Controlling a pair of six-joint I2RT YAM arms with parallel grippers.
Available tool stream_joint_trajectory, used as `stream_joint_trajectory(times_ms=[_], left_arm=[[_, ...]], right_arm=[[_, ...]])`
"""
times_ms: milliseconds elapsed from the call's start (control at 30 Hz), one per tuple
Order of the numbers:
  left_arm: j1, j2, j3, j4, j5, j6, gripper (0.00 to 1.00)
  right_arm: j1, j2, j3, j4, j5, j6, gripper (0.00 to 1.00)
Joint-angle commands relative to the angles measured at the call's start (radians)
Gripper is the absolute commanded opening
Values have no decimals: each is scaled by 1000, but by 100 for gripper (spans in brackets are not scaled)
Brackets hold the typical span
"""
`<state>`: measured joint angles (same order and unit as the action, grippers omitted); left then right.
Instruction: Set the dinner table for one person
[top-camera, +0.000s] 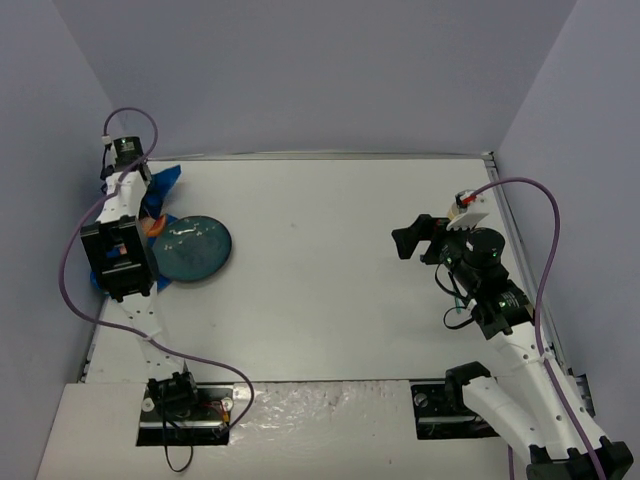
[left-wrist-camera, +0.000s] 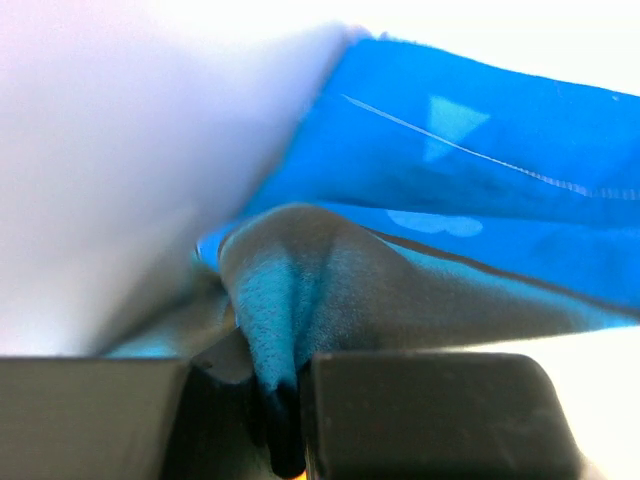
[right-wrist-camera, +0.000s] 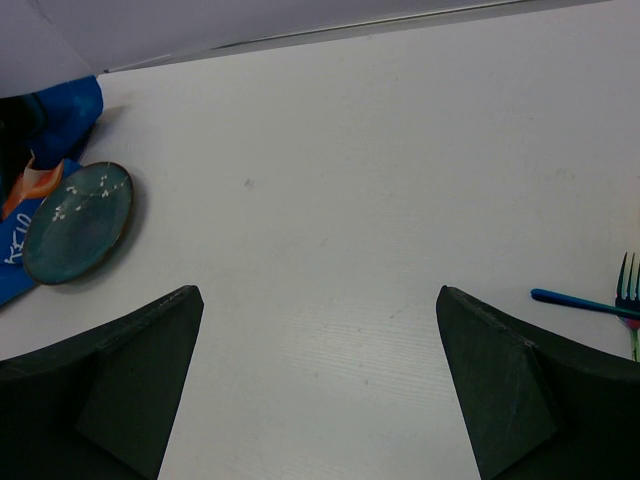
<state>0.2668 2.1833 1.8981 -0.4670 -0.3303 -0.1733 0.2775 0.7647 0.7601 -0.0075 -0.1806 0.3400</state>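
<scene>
The white dinner table also fills the right wrist view. A blue printed placemat lies bunched at the far left, partly under a dark teal plate. My left gripper is over the mat's far end. In the left wrist view my left gripper is shut on a raised fold of the placemat. My right gripper is open and empty above the table's right half. The plate and the placemat show far left in that view.
A fork and a blue utensil handle lie on the table at the right, beside my right arm. Something orange lies on the mat by the plate. Grey walls close in the left, back and right.
</scene>
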Motion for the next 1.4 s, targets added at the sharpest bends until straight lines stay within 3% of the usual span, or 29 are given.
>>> stream_joint_trajectory(times_ms=[0, 433, 733, 967, 1200, 1367], left_arm=[[-5, -221, 134, 80, -52, 71, 0], [-19, -286, 262, 145, -105, 162, 0], [-69, -249, 547, 87, -85, 224, 0], [-87, -262, 635, 37, -31, 211, 0], [-318, -286, 633, -39, 95, 265, 0], [-487, -243, 640, -72, 83, 294, 0]], right_arm=[[9, 8, 14, 74, -27, -4, 100], [8, -13, 25, 75, -54, 13, 100], [8, -25, 22, 74, -53, 18, 100], [8, -39, 6, 73, -48, 21, 100], [8, -19, 15, 75, -39, 28, 100], [8, -21, 21, 74, -39, 28, 100]])
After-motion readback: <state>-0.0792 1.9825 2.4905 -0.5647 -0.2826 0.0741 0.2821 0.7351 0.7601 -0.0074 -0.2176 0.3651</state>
